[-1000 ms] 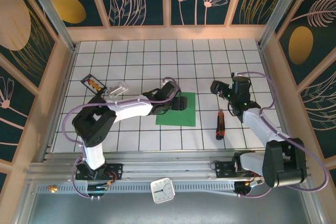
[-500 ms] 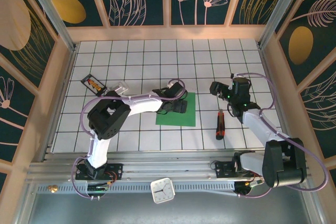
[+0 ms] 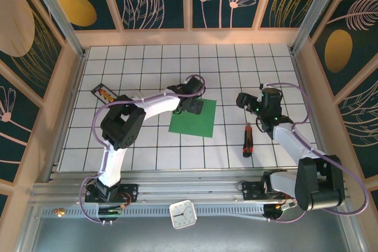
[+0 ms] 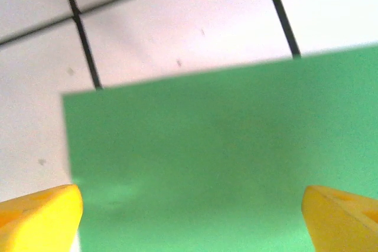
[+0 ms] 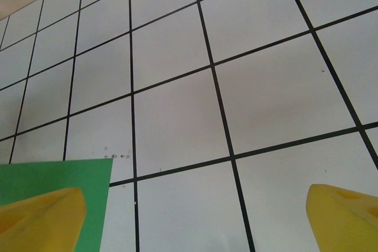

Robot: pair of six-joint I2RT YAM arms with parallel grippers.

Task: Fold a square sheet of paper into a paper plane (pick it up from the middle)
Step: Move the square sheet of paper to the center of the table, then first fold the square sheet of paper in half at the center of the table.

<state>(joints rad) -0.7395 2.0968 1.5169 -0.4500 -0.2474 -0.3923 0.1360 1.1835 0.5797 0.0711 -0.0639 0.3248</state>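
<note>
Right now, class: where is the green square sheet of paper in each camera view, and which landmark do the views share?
Top external: the square sheet of paper lies tilted at mid-table.
Left wrist: the sheet spans the lower half.
Right wrist: the sheet sits in the bottom-left corner.
Shared landmark: the black grid lines of the table.

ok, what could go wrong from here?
The left end effector, open, is over the far-left corner of the green sheet, not its middle; a pinch there may crumple it.
The sheet lies skewed to the table grid, so folds may misalign.
The screwdriver lies close beside it and could snag.
</note>
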